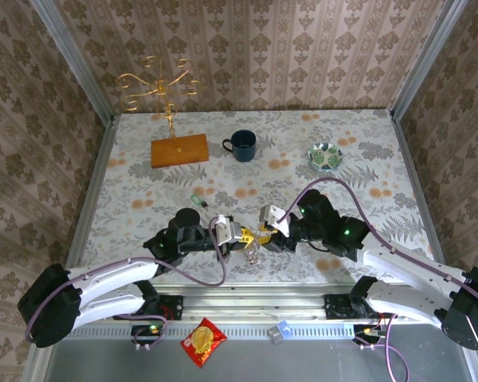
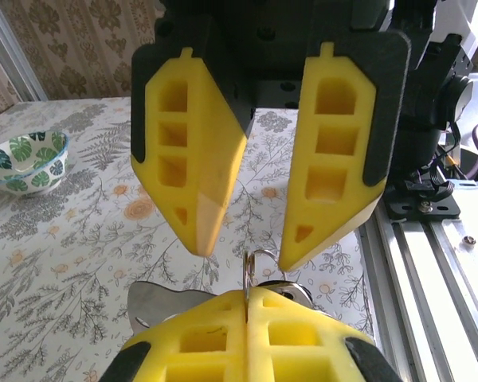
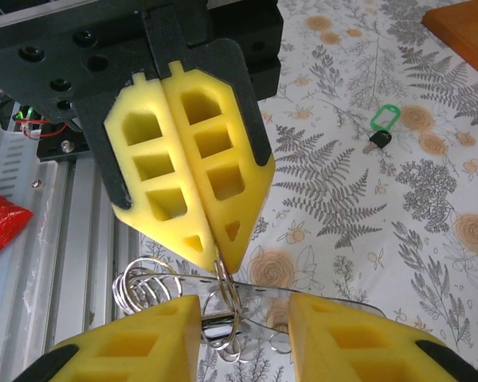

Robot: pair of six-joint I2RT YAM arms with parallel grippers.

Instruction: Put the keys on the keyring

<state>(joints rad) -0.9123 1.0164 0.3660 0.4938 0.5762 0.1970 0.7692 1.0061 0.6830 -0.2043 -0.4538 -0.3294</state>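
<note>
One keyring [image 2: 260, 253] pinched by left hand [image 2: 247, 301]

I see matt yellow pads [image 3: 183, 183] on the left gripper [image 3: 217, 256]; plastic or foam, I can't tell. The keyring [image 3: 221, 317] is bright polished metal wire. The key [image 3: 380, 127] has a black plastic head. The stand's base [image 1: 179, 150] is smooth wood.

Rocking white shells and black joints on left arm [image 1: 111, 280] and right arm [image 1: 406, 267], a purple cable [image 1: 334, 185] looping off each. Chunky yellow fingers [image 2: 191, 159] with square cutouts, black backplates, on left hand [image 2: 247, 306] and right hand [image 3: 244, 318]. Tiny green LED [image 1: 345, 232] over at 3 o'clock.
</note>
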